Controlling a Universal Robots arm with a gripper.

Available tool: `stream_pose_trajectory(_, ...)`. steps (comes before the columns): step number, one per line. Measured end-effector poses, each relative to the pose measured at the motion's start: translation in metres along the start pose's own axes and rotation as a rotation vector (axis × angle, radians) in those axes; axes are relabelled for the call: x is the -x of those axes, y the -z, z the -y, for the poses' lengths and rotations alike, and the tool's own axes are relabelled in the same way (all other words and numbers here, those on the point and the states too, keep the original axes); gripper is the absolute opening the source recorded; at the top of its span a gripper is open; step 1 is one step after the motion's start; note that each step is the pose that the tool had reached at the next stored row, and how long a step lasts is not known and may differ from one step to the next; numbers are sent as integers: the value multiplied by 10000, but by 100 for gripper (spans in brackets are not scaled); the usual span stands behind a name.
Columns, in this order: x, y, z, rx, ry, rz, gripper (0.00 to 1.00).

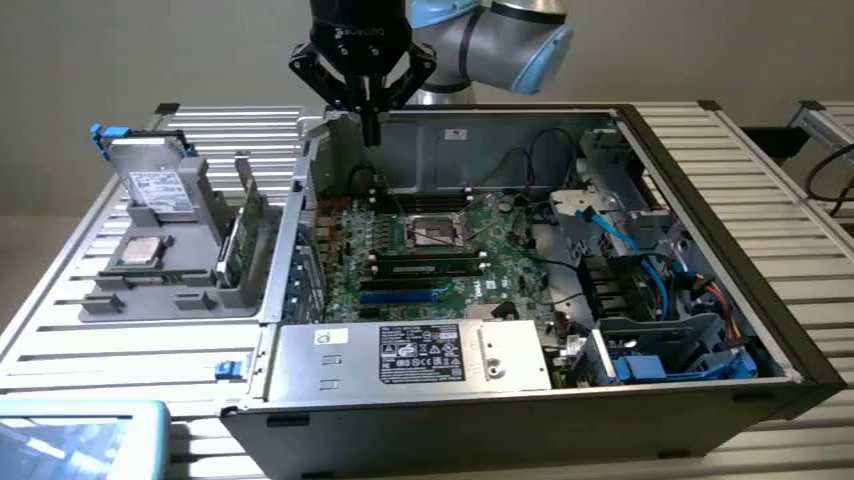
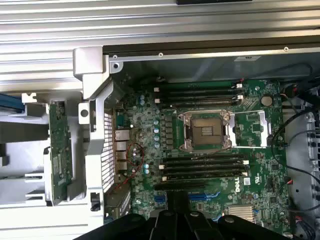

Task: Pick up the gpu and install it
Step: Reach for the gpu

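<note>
Closest in, at the exterior view's left, sits a pale blue box [image 1: 74,440], and beyond it a grey holder [image 1: 160,300] carries a silver hard drive [image 1: 154,185], with the gpu [image 1: 230,255] standing on edge in a slot along the holder's side nearest the open computer case [image 1: 534,430]. Further right, well apart from that card, the gripper [image 1: 370,135] hangs over that case's half on the holder's side, fingers pressed together and empty, above the green motherboard [image 1: 427,250].
</note>
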State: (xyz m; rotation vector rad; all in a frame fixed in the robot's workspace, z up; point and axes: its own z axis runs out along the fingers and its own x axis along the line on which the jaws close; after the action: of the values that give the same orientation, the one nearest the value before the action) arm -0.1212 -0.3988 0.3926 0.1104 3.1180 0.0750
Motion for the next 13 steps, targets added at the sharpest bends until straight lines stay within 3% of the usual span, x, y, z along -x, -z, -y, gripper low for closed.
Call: stream_pose_trajectory(13,-2,0,0,0,1,0,12)
